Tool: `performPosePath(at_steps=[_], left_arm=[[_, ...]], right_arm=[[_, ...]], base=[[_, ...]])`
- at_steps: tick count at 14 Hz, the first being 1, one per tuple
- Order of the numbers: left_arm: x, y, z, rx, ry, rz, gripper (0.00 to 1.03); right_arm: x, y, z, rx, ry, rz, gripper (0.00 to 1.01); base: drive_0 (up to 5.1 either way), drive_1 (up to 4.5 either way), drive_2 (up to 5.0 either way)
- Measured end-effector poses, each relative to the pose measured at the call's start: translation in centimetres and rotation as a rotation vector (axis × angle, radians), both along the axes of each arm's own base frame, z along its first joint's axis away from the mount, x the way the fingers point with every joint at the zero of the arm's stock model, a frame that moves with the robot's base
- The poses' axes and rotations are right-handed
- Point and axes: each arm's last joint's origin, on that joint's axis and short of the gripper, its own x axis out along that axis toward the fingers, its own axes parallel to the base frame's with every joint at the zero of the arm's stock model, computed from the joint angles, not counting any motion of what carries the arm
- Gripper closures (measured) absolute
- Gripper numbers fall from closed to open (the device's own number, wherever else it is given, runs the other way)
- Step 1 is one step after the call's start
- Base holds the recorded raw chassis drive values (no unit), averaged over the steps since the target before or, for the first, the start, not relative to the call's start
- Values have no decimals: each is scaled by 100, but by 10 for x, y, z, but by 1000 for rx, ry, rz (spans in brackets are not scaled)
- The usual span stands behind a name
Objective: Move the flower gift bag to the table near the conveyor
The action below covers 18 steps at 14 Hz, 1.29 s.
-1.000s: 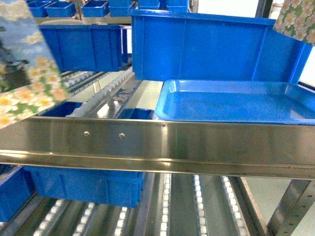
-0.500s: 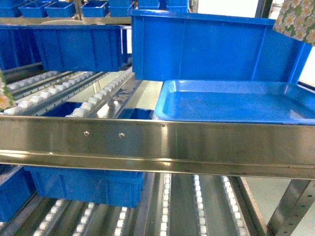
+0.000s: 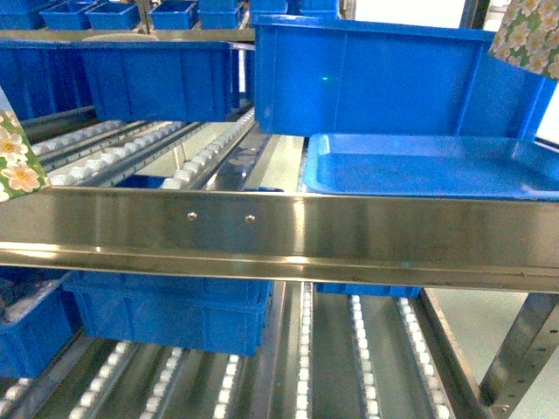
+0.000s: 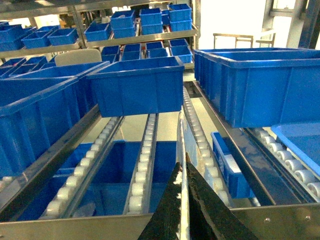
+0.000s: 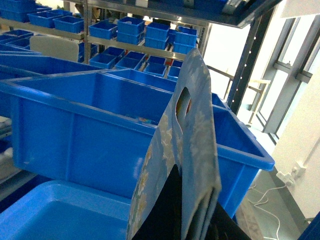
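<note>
**Paper bag pinched high, far from any table**

Steel racking fills every view: the conveyor (image 3: 279, 231) with its roller lanes, stacked with blue bins. No table shows.

At the far left of the head view a floral patch (image 3: 13, 166) pokes in. The left tool (image 4: 182, 210) has its fingers together on a thin pale sheet (image 4: 183, 200) seen edge-on. I cannot tell whether that is the same bag.

The mid-lane bin (image 4: 137, 85) hides its inside. The lower bin (image 4: 150, 165) under the rollers looks empty. The blue tray (image 3: 437, 166) is bare.

On the right, the right tool (image 5: 192, 220) is clamped on the lower edge of the flower gift bag (image 5: 192, 125), which stands above the tray, in front of the large bin (image 5: 75, 135). The bag looks light, flat and easily creased. Its handle cutout (image 5: 182, 102) seems the surer hold.
</note>
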Motion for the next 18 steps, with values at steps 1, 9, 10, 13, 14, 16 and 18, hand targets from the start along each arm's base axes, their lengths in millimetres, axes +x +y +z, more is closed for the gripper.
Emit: performPosePath(at_steps=[1, 9, 10, 13, 14, 16, 18], left_arm=[[0, 0, 0, 0, -2, 1, 101], [0, 1, 0, 4, -4, 6, 101], [0, 1, 0, 3, 0, 6, 101], [0, 1, 0, 4, -2, 6, 101], [0, 1, 0, 4, -3, 7, 101], [0, 1, 0, 4, -3, 6, 101], [0, 0, 1, 4, -7, 6, 101]], right_arm=[[0, 0, 0, 0, 0, 0, 99], [0, 0, 1, 0, -6, 1, 99], [0, 0, 0, 0, 1, 1, 99], [0, 0, 0, 0, -1, 1, 99], [0, 0, 1, 0, -5, 2, 99], [0, 0, 1, 0, -8, 1, 99], [0, 0, 0, 0, 0, 1, 99]], base=[[-348, -157, 480], [-348, -157, 480], [-348, -157, 480], [-447, 42, 379], [-497, 141, 329], [-497, 141, 329], [-497, 141, 329]])
